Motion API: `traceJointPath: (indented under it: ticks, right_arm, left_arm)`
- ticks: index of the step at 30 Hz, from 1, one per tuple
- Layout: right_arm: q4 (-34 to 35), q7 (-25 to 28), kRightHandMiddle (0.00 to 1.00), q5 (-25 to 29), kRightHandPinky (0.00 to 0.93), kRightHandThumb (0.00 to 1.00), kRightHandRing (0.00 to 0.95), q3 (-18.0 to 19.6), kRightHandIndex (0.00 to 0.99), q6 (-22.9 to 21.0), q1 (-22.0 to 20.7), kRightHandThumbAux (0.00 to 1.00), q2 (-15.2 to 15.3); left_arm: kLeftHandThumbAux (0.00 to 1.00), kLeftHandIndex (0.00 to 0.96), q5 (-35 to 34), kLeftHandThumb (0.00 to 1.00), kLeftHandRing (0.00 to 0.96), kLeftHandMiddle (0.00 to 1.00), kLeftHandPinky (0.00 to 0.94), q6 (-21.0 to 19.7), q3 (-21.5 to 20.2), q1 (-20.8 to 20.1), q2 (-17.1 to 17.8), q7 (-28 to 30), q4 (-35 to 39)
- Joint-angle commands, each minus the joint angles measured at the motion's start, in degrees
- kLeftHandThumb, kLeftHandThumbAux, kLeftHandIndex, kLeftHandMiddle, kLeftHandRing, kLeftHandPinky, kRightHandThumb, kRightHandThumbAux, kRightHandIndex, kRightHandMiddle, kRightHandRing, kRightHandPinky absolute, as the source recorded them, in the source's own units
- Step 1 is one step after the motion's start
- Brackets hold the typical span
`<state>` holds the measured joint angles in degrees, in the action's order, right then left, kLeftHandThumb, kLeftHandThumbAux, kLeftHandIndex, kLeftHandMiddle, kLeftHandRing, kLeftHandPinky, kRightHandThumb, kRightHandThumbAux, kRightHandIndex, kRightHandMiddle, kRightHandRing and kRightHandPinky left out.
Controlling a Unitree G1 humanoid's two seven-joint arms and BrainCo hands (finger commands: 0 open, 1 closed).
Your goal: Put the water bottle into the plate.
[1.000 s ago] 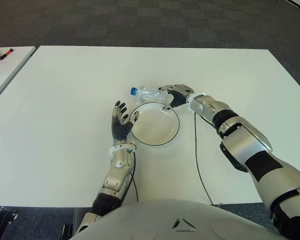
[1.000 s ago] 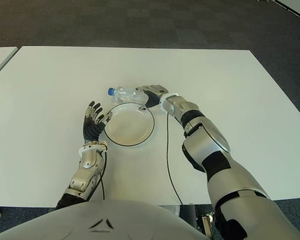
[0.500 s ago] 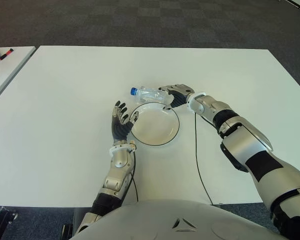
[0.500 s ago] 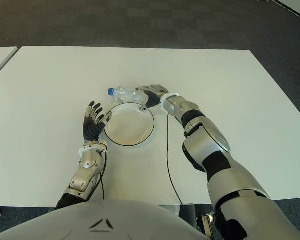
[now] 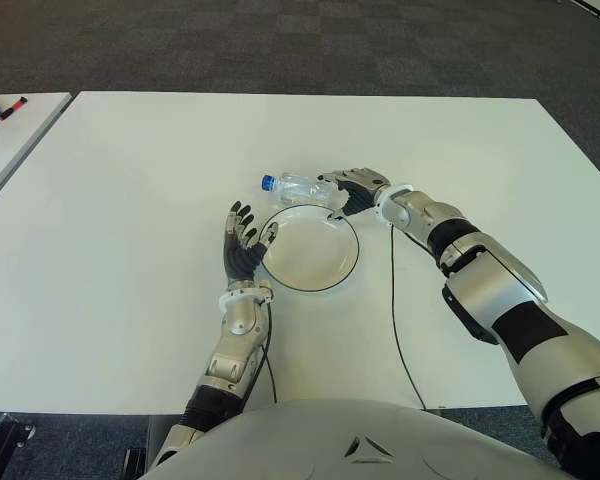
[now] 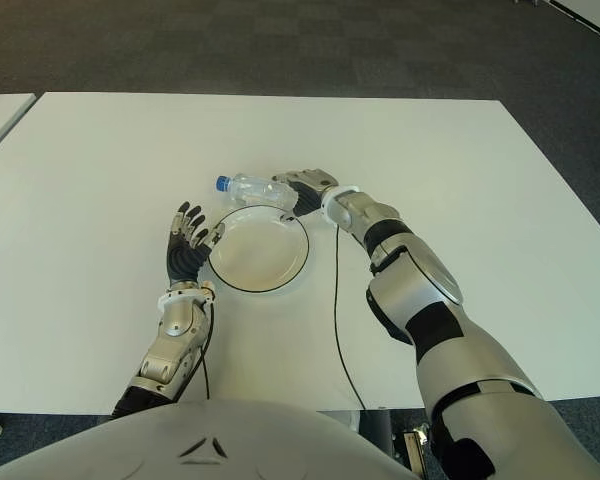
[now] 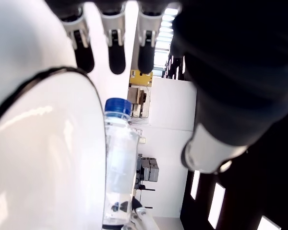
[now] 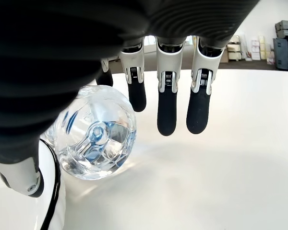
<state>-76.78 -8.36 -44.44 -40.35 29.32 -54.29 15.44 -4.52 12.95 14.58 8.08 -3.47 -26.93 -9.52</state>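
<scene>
Water bottle (image 5: 298, 186) lies on its side on the table (image 5: 130, 200), just beyond the plate (image 5: 310, 248) rim. Right hand (image 5: 353, 187) is placed over its base, fingers (image 8: 166, 108) extended, apparently not closed. Fingers should be wrapped fully before lifting. Left hand (image 5: 242, 243) is spread beside the plate's left.

The water bottle (image 5: 298, 186) is clear, glossy plastic with a blue cap. The plate (image 5: 310, 250) looks smooth, glazed white with a dark rim. The bench (image 5: 130, 200) is matt white. Both hands, left hand (image 5: 243, 243) and right hand (image 5: 352, 189), show matt black fingertips and glossy pale shells.
</scene>
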Motion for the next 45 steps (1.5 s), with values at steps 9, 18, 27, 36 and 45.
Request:
traceJointPath:
  ticks: [9, 18, 27, 36, 45]
  right_arm:
    - [0.3, -1.05, 0.201, -2.06, 0.462, 0.41, 0.345, -1.39, 0.05, 1.78, 1.78, 0.57, 0.57]
    - [2.86, -8.84, 0.218, -5.62, 0.464, 0.401, 0.349, -5.22, 0.072, 9.14, 4.73, 0.551, 3.27]
    - [3.46, -5.34, 0.225, -3.46, 0.36, 0.395, 0.32, -3.8, 0.065, 15.21, 4.59, 0.565, 4.34]
    - [3.45, -4.4, 0.235, -2.73, 0.349, 0.369, 0.305, -2.85, 0.05, 15.96, 4.65, 0.589, 4.61]
    - [3.58, -4.28, 0.236, -2.77, 0.266, 0.385, 0.279, -2.3, 0.033, 15.04, 4.69, 0.599, 4.85]
  left_arm:
    - [0.799, 0.081, -0.66, 0.23, 0.141, 0.145, 0.174, -0.73, -0.58, -1.59, -8.56, -0.88, -0.14]
    - [0.789, 0.075, -0.56, 0.241, 0.134, 0.138, 0.162, -0.86, -0.64, -1.44, -8.28, -0.86, 0.23]
    - [0.793, 0.074, -0.69, 0.248, 0.13, 0.131, 0.163, -0.81, -0.75, -1.51, -8.09, -0.62, 0.4]
    - [0.795, 0.081, -0.64, 0.252, 0.142, 0.142, 0.176, -0.56, -0.73, -1.5, -8.01, -0.54, 0.26]
    - [0.803, 0.082, -0.79, 0.256, 0.143, 0.144, 0.177, -0.47, -0.69, -1.5, -8.1, -0.45, 0.22]
